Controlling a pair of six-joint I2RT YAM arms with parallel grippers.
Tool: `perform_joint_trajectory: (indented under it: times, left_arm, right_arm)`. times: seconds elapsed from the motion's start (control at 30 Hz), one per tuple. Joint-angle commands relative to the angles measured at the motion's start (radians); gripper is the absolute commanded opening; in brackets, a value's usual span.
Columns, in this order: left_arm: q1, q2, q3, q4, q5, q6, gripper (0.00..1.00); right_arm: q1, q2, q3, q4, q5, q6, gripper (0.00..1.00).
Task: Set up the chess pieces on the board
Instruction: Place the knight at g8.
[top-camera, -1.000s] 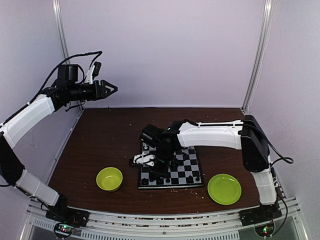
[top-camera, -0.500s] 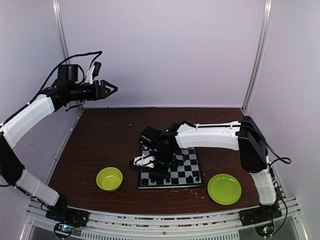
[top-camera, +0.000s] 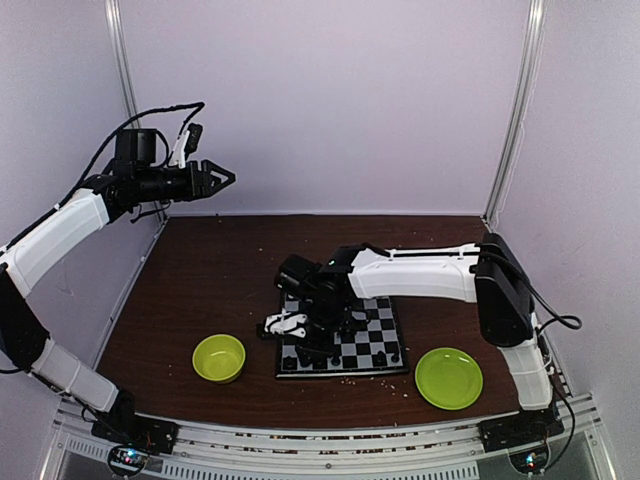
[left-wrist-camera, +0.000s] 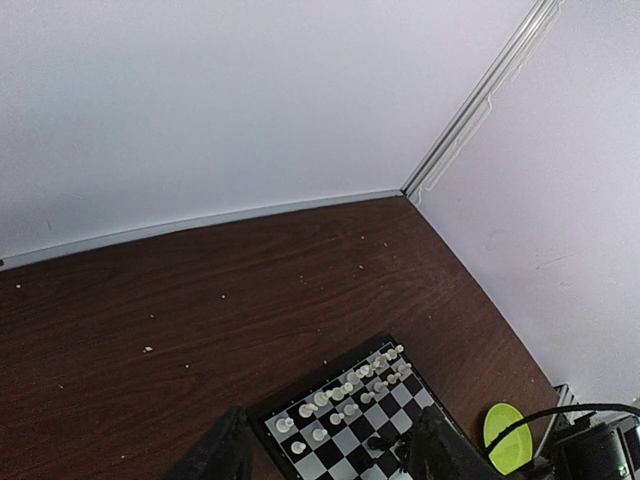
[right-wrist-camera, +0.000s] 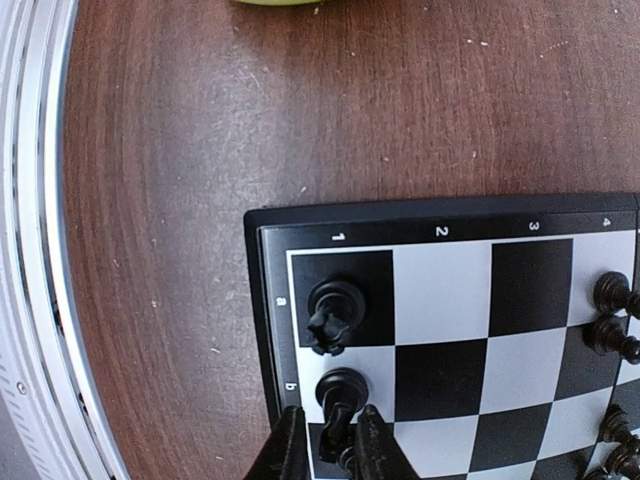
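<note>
The board (top-camera: 388, 347) lies in the middle of the table. My right gripper (top-camera: 304, 349) hangs over its near left corner. In the right wrist view my right gripper (right-wrist-camera: 330, 446) is shut on a black chess piece (right-wrist-camera: 339, 398) whose base sits on the white square at b1 of the board (right-wrist-camera: 450, 206). Another black piece (right-wrist-camera: 335, 311) stands on a1, and more black pieces (right-wrist-camera: 608, 315) stand at the right edge. My left gripper (top-camera: 224, 178) is raised high at the back left, open and empty. In its wrist view my left gripper (left-wrist-camera: 325, 446) frames the board (left-wrist-camera: 352, 434), where white pieces (left-wrist-camera: 345, 388) fill the far rows.
A green bowl (top-camera: 219, 357) sits left of the board near the front edge. A round green plate (top-camera: 449, 378) lies right of the board and also shows in the left wrist view (left-wrist-camera: 503, 432). White walls and metal posts enclose the table.
My right gripper has shifted slightly left and toward the near edge of the board, still holding the black piece. The left arm has not moved.
</note>
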Motion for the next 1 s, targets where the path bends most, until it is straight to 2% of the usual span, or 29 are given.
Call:
perform_joint_trajectory:
  times: [0.0, 0.17, 0.47, 0.63, 0.73, 0.87, 0.97]
  left_arm:
    - [0.001, -0.020, -0.003, 0.028, 0.007, 0.023, 0.56]
    - [0.000, -0.019, -0.003, 0.028, 0.009, 0.025, 0.56]
    - [-0.003, 0.001, -0.004, 0.024, 0.023, 0.033, 0.54]
    - [-0.064, 0.039, 0.009, -0.013, -0.019, 0.084, 0.52]
    - [-0.160, 0.084, 0.036, -0.074, -0.108, 0.145, 0.52]
    - [-0.331, 0.190, 0.121, -0.230, -0.305, 0.256, 0.50]
    - [-0.415, 0.282, 0.177, -0.317, -0.370, 0.293, 0.46]
  right_arm:
    - [0.012, 0.020, 0.029, -0.019, 0.020, 0.008, 0.17]
    - [0.011, 0.002, 0.060, -0.042, 0.025, 0.014, 0.18]
    - [-0.043, -0.239, 0.040, -0.091, -0.042, -0.017, 0.23]
    - [-0.159, -0.464, -0.166, -0.029, -0.067, -0.023, 0.24]
    - [-0.265, -0.583, -0.308, 0.002, -0.113, -0.018, 0.24]
    - [-0.442, -0.744, -0.533, 0.096, -0.219, 0.004, 0.25]
    - [-0.556, -0.860, -0.688, 0.186, -0.266, 0.020, 0.25]
